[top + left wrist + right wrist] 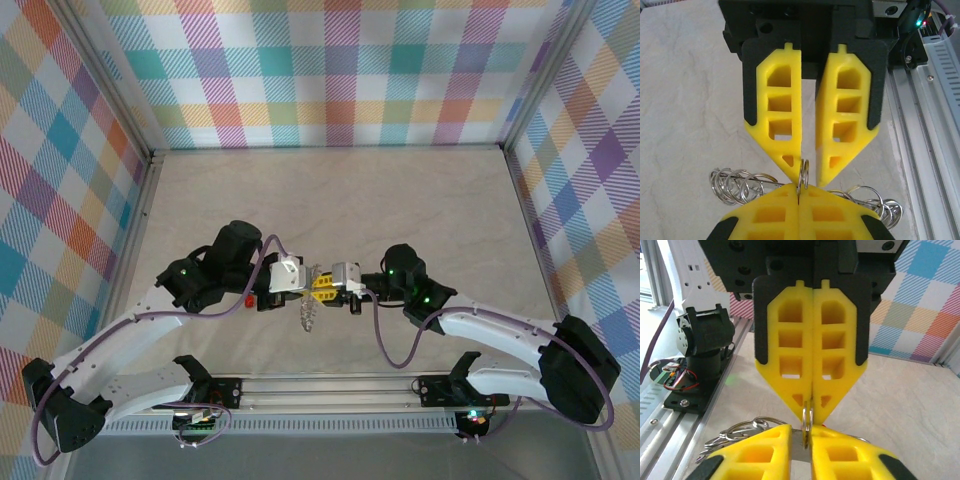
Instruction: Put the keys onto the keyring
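Grip check: left hand clamped shut on keyring loop, loop upright, edge-on to both hands. Right hand directly opposite, tip to tip, jaws slightly parted astride same loop. Rest dangles over counter.

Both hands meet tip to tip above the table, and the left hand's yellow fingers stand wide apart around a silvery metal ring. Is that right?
Not quite. On the left hand, the yellow fingers are pressed together, not wide apart, pinching a loop of the silvery wreath-like metal keyring. The right wrist view shows this head-on. The rest holds.
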